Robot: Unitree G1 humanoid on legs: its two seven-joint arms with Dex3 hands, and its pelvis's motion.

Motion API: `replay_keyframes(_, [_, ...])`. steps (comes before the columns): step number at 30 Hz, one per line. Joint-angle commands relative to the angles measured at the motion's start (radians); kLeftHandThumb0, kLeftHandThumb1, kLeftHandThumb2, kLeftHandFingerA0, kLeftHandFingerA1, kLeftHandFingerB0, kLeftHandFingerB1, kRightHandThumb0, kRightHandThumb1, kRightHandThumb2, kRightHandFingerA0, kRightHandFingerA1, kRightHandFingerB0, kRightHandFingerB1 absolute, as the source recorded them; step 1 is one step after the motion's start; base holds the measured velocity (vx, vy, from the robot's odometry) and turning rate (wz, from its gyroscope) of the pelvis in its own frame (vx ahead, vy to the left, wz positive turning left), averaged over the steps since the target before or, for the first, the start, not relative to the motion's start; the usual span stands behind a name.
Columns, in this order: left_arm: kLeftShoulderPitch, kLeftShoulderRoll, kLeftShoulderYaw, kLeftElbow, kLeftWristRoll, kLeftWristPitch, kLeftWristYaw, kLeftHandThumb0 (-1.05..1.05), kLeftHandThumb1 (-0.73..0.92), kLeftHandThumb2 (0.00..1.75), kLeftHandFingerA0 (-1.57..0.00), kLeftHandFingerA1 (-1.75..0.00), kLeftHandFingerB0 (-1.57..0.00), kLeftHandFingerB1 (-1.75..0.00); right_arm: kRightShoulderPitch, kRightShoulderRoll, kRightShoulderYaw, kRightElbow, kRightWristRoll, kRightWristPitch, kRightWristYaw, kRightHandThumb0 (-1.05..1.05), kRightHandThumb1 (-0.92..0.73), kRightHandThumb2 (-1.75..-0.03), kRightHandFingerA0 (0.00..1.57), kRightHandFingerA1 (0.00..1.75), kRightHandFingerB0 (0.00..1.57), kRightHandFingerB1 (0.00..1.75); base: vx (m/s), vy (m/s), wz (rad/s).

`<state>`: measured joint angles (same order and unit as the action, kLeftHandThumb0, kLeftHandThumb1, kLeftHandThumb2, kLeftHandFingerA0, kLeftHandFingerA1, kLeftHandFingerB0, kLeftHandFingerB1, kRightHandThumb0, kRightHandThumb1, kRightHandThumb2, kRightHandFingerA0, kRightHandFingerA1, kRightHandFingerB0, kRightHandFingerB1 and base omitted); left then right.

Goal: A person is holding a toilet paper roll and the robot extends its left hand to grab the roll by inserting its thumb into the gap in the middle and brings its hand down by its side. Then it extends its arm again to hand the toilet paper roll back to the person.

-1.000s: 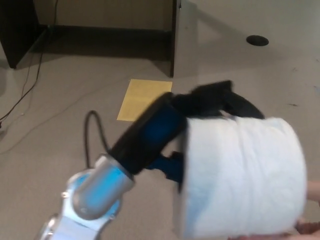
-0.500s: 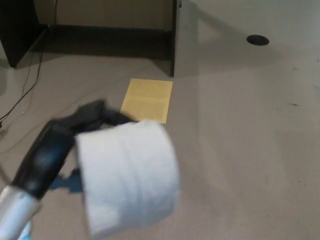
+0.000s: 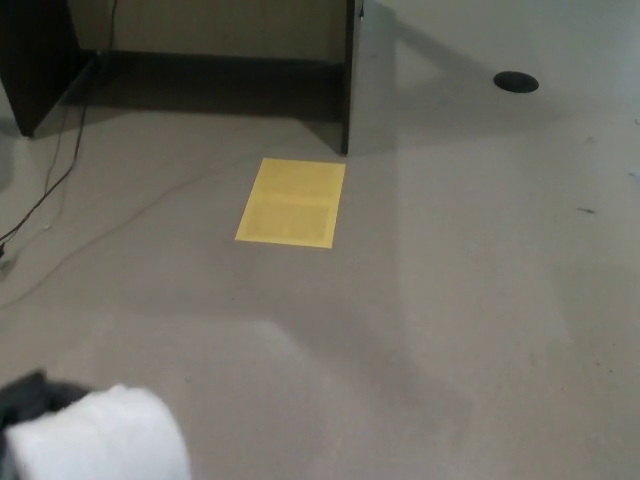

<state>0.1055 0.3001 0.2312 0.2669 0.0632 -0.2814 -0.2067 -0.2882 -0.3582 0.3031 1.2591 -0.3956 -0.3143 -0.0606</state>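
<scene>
The white toilet paper roll [image 3: 100, 438] shows only at the bottom left corner of the head view, partly cut off by the frame edge. A small black part of my left hand [image 3: 30, 393] sits at the roll's upper left, against it, and the hand carries the roll. The rest of the hand and arm are out of the frame. My right hand is not in view. No person shows.
A yellow sheet [image 3: 291, 201] lies on the grey carpet [image 3: 450, 300]. A dark desk panel [image 3: 349, 75] stands behind it, with thin cables [image 3: 55, 170] trailing at the left. A round black floor disc [image 3: 516, 82] sits at the far right.
My left hand has swung down and to the left with the roll, from right of centre to the bottom left corner. The person's fingers seen earlier at the right edge are gone.
</scene>
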Motion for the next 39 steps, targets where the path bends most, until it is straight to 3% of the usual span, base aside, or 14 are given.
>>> replay_keyframes(1, [0.051,0.118,-0.016,0.385,0.168,-0.267,0.206,0.02,0.83,0.71,-0.85,-1.39,-0.75,-1.17,0.015,-0.019,0.005,0.014,-0.016,0.003,-0.003,-0.35,-0.67,-0.6,0.74,0.62,0.58,0.43,0.0,0.0,0.0])
replay_keyframes(4, [0.044,0.14,-0.055,0.521,0.191,-0.293,0.242,0.01,0.83,0.7,-0.77,-1.43,-0.74,-1.17,0.007,-0.007,-0.003,0.016,-0.005,0.012,0.003,-0.34,-0.66,-0.6,0.73,0.57,0.58,0.43,0.0,0.0,0.0])
replay_keyframes(12, [0.007,0.169,-0.128,0.717,0.205,-0.306,0.303,-0.09,0.8,0.67,-0.81,-1.45,-0.72,-1.23,-0.002,-0.006,0.002,0.019,-0.01,0.014,0.01,-0.34,-0.67,-0.6,0.73,0.6,0.58,0.43,0.0,0.0,0.0])
replay_keyframes(14, [-0.011,0.174,-0.136,0.757,0.182,-0.296,0.27,-0.11,0.8,0.68,-0.88,-1.42,-0.77,-1.18,-0.004,-0.008,0.004,0.019,-0.014,0.013,0.006,-0.34,-0.67,-0.6,0.74,0.62,0.59,0.43,0.0,0.0,0.0])
replay_keyframes(23, [-0.051,0.165,-0.093,0.824,0.072,-0.363,0.198,-0.09,0.82,0.68,-0.85,-1.46,-0.76,-1.2,-0.016,-0.007,0.007,0.021,-0.018,0.009,0.005,-0.35,-0.66,-0.6,0.73,0.61,0.61,0.44,0.0,0.0,0.0])
replay_keyframes(25, [-0.048,0.161,-0.064,0.792,0.027,-0.369,0.154,-0.07,0.86,0.68,-0.75,-1.54,-0.68,-1.24,-0.013,-0.005,0.004,0.022,-0.013,0.008,0.01,-0.35,-0.66,-0.6,0.73,0.61,0.6,0.44,0.0,0.0,0.0])
replay_keyframes(32, [-0.08,0.179,-0.001,0.564,-0.063,-0.406,0.063,0.01,0.79,0.78,-0.92,-1.54,-0.74,-1.2,-0.018,0.002,0.016,0.026,-0.025,0.02,0.011,-0.34,-0.66,-0.6,0.74,0.59,0.59,0.43,0.0,0.0,0.0])
replay_keyframes(39, [-0.113,0.183,-0.023,0.209,-0.069,-0.266,0.021,-0.03,0.8,0.78,-0.93,-1.56,-0.73,-1.29,-0.001,-0.001,0.018,0.026,-0.024,0.013,0.003,-0.35,-0.66,-0.6,0.75,0.62,0.6,0.43,0.0,0.0,0.01])
